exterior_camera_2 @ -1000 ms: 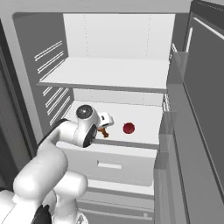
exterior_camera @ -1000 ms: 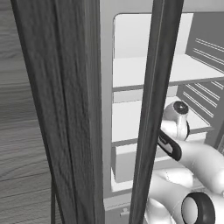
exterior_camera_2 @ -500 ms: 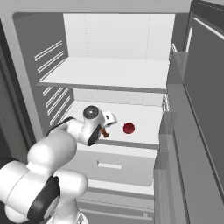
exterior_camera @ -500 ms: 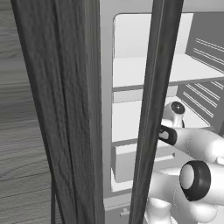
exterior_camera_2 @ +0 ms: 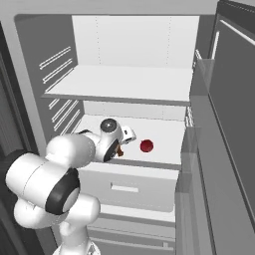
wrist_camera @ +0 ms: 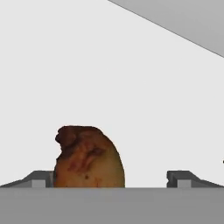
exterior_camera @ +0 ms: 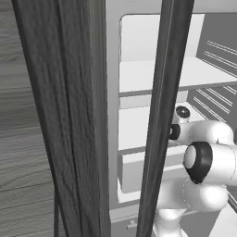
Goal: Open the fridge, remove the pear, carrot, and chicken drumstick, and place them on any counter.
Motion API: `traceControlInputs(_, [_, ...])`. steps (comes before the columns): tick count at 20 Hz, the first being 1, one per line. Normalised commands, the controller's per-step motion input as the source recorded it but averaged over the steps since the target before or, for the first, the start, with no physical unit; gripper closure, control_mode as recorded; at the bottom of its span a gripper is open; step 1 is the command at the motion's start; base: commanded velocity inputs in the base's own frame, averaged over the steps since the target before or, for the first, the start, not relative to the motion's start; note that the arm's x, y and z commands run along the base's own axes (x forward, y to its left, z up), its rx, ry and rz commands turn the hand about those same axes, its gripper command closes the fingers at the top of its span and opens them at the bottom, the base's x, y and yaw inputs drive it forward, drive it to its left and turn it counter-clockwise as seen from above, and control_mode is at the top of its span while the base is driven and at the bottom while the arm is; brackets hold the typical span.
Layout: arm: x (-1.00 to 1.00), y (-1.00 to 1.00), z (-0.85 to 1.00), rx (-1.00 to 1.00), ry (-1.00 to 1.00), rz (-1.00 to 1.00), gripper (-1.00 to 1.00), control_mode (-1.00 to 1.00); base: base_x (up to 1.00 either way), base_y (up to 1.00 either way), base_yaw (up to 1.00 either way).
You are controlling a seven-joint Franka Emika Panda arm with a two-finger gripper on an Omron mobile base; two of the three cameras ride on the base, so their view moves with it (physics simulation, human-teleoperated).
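The fridge (exterior_camera_2: 124,84) stands open, with white shelves inside. On its middle shelf lies the dark-red pear (exterior_camera_2: 146,145). Just left of the pear my gripper (exterior_camera_2: 123,145) reaches in over the shelf. The brown chicken drumstick (wrist_camera: 87,157) sits close in front of the hand, between the two fingertips (wrist_camera: 41,179), nearer the left one. The jaws stand wide apart and open, not pressing on it. A brown bit of the drumstick (exterior_camera_2: 119,152) shows under the hand. The carrot and the counter are out of view.
The fridge door (exterior_camera_2: 229,124), with its shelves, hangs open at the right. A closed drawer (exterior_camera_2: 124,187) sits below the middle shelf. A dark wood-grain panel (exterior_camera: 60,115) and a dark upright bar (exterior_camera: 159,115) stand close at the left of the arm.
The arm's elbow has risen toward the cameras while the hand stayed at the drumstick on the middle shelf. The jaws stayed open. The pear has not moved.
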Motion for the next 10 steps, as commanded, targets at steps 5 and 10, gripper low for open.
traceControlInputs(5, [0.29,0.0,-0.44,0.0,0.05,0.01,-1.0,-1.0,0.0,0.0,0.0])
traceControlInputs(10, [0.04,0.0,-0.6,0.0,0.07,0.01,1.0,-1.0,0.0,0.0,0.0])
